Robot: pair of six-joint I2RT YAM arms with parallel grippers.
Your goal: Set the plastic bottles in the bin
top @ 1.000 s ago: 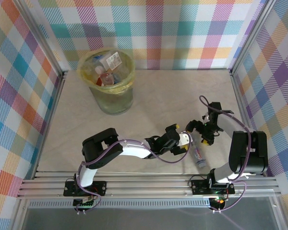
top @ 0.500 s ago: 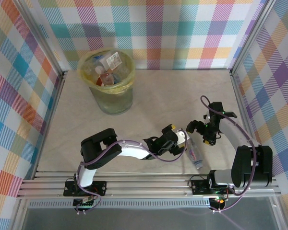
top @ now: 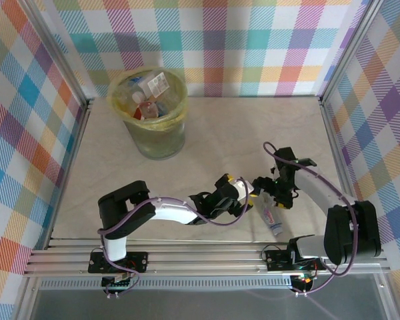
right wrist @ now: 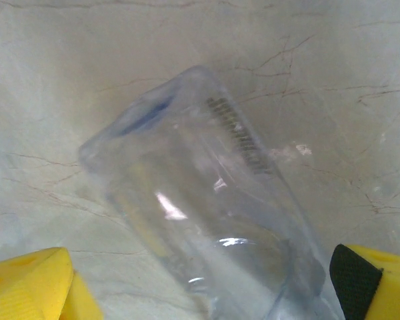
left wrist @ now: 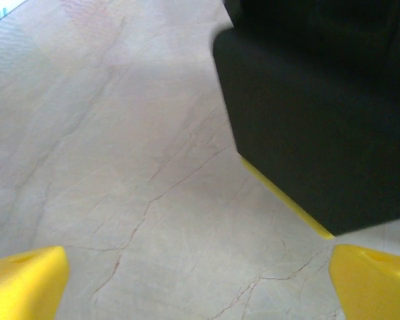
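Top external view: the bin (top: 159,141) is seen at the far left of the table, close to the back wall, with a yellow bag folded over its rim. Several plastic bottles (top: 149,99) are heaped inside it, among them clear ones with red and white labels. One clear bottle (top: 271,217) is left outside the bin. It is laid flat on the table near the front right, well apart from the bin.

The far end of this bottle is overhung by the right gripper (top: 272,192). In the right wrist view the right gripper (right wrist: 203,283) is shown with its jaws spread wide. The bottle (right wrist: 207,207) is framed between the two yellow fingertips (right wrist: 27,283). Whether the pads are touching it cannot be told, and no grasp is seen.

The left gripper (top: 248,190) is stretched across from the left and is placed just beside the right one. In the left wrist view the left gripper (left wrist: 200,287) is likewise released, with nothing between its yellow fingertips (left wrist: 370,283). The upper right of that view is blocked by a blurred black block (left wrist: 320,113) with a yellow lower edge.

The table (top: 220,133) is surfaced in pale veined marble. It is enclosed by checked walls (top: 253,40) in many colours and by aluminium rails (top: 207,257) along the near edge. Purple cables (top: 280,155) are looped along both arms.
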